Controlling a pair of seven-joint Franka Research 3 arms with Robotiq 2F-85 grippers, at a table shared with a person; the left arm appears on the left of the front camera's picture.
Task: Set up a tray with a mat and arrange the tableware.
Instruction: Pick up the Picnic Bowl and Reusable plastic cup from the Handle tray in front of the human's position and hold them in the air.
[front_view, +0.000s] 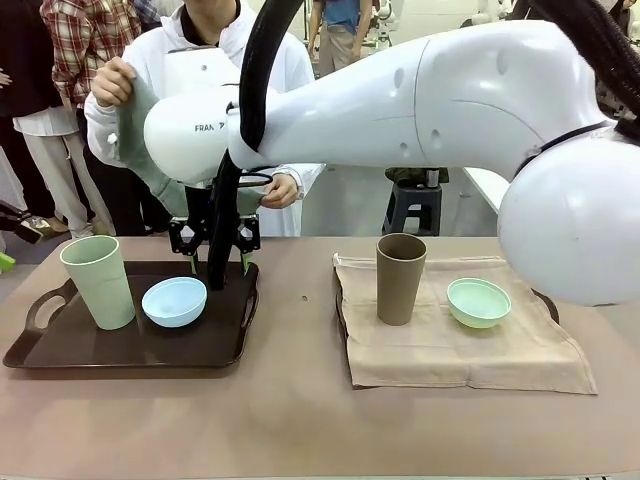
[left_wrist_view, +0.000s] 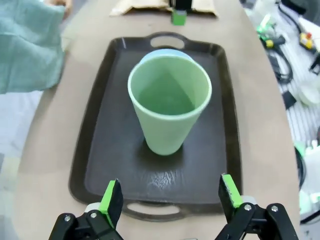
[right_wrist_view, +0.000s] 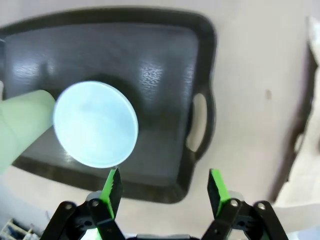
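Note:
A dark tray (front_view: 120, 345) at the left holds a pale green tumbler (front_view: 98, 280) and a light blue bowl (front_view: 174, 300). My right gripper (front_view: 218, 262) hangs open and empty just behind the bowl, over the tray's far right part. From its wrist I see the bowl (right_wrist_view: 95, 124) below and left of the open gripper (right_wrist_view: 164, 187). My left gripper (left_wrist_view: 170, 197) is open and empty at the tray's (left_wrist_view: 115, 150) near handle, facing the tumbler (left_wrist_view: 169, 102). At the right, a brown tumbler (front_view: 400, 278) and a mint green bowl (front_view: 478, 302) stand on a beige mat (front_view: 450, 350).
A person across the table holds up a grey-green cloth (front_view: 130, 130) behind the left tray. A dark rim (front_view: 545, 297) of a second tray peeks out under the beige mat. Bare table lies between the two trays and along the front edge.

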